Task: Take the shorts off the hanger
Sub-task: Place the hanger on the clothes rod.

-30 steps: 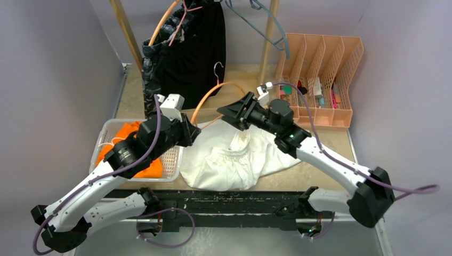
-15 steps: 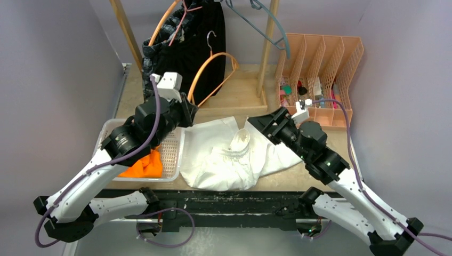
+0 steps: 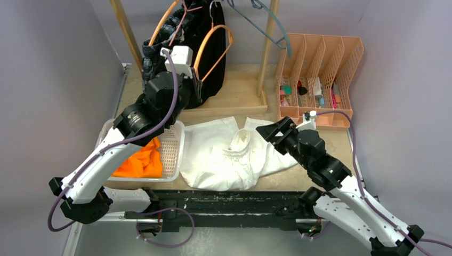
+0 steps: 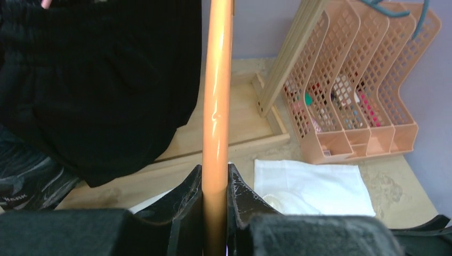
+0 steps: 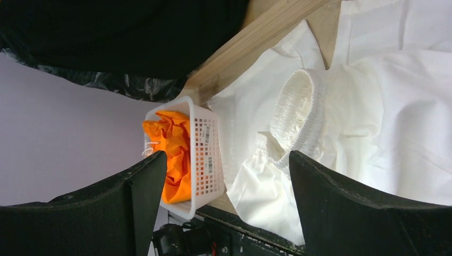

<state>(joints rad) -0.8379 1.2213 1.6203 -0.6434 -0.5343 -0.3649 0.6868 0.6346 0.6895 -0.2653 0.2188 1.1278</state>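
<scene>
Clamping orange hanger [image 4: 217, 106] in left gripper [image 4: 215, 178].

Black shorts [image 3: 213, 80], rack post [image 3: 266, 53] and organizer [image 3: 344, 69] block the rear.

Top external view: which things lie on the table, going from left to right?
White basket holding the orange shorts → white shorts → peach file rack.
</scene>
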